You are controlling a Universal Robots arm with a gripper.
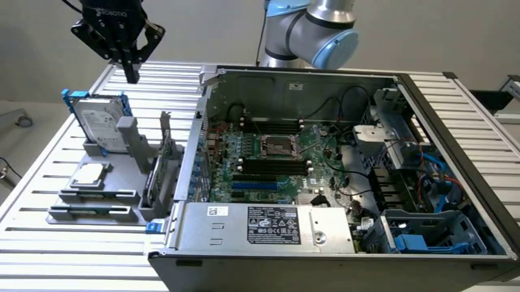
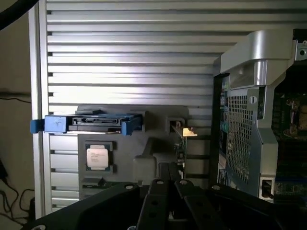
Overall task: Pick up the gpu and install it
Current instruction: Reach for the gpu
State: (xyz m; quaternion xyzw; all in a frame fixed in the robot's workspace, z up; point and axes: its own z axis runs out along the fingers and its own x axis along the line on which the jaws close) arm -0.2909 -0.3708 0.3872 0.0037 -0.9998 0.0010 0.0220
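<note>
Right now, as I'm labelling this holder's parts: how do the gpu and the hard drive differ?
The hard drive is silver in a blue frame; the gpu is a thin green-edged card. The gpu stands beside the computer case; the hard drive stands farther from it. Both stand on edge in the gray holder.

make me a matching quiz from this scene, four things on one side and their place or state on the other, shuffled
Things:
1. gpu
2. hard drive
3. processor chip
4. gripper

Place or state:
A. lying flat on the grey holder
B. shut, up in the air, holding nothing
C. on edge in the holder, beside the open computer case
D. upright in a blue frame

Pairs: 1-C, 2-D, 3-A, 4-B
</note>
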